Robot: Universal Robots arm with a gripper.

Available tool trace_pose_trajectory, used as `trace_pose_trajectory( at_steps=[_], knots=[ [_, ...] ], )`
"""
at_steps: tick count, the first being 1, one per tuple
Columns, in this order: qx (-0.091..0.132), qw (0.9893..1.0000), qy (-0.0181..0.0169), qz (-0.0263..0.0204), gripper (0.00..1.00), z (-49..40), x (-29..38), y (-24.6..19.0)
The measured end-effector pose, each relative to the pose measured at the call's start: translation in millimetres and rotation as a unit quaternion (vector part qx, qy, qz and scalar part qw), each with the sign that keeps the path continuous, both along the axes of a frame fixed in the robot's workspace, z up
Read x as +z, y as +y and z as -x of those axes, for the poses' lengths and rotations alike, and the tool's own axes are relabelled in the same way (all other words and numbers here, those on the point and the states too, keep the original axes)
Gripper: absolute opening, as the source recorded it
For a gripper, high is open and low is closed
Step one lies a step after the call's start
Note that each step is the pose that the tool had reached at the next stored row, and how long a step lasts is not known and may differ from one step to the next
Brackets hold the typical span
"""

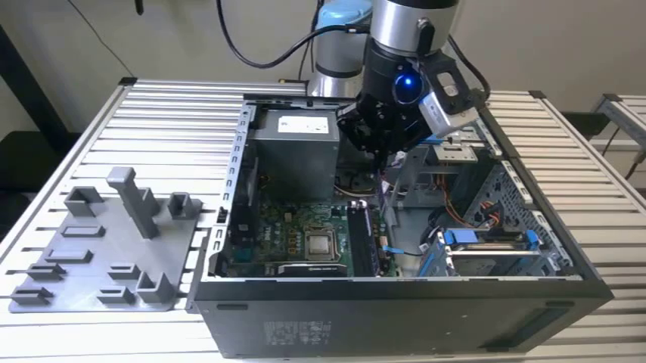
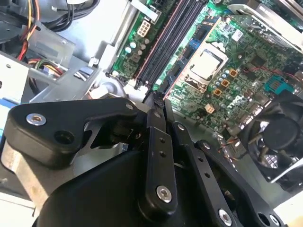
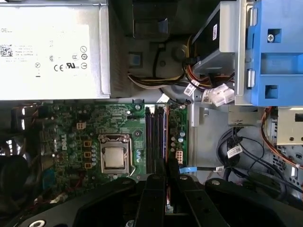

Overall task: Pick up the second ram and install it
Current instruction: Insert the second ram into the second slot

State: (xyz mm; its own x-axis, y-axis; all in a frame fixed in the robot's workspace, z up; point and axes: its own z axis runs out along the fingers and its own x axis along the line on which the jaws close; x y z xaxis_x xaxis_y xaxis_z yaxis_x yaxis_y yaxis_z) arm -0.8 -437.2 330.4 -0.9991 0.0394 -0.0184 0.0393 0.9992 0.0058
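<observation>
Gripping second ram (image 3: 173,169), fingers (image 3: 154,198) above PC case (image 1: 404,302) w/ mobo (image 3: 71,137).

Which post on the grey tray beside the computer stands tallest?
The slim post between two shorter blocks near the tray's far edge; it rises well above everything else on it.

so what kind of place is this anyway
Probably a robotics lab or test bench for PC assembly: a robot arm reaches into an open computer case on a slatted metal table, with a grey holder tray beside it.
</observation>
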Motion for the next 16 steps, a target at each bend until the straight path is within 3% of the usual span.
trace_pose_trajectory(
  at_steps=[6, 12, 16],
  knots=[
    [0.001, 1.0, 0.0, 0.0001, 0.14, 0.4, -9.3, -4.6],
    [0.001, 1.0, 0.0, 0.0001, 0.14, 2.4, -12.7, -13.9],
    [0.001, 1.0, 0.001, 0.0002, 0.14, 3.7, -17.1, -15.4]
  ],
)
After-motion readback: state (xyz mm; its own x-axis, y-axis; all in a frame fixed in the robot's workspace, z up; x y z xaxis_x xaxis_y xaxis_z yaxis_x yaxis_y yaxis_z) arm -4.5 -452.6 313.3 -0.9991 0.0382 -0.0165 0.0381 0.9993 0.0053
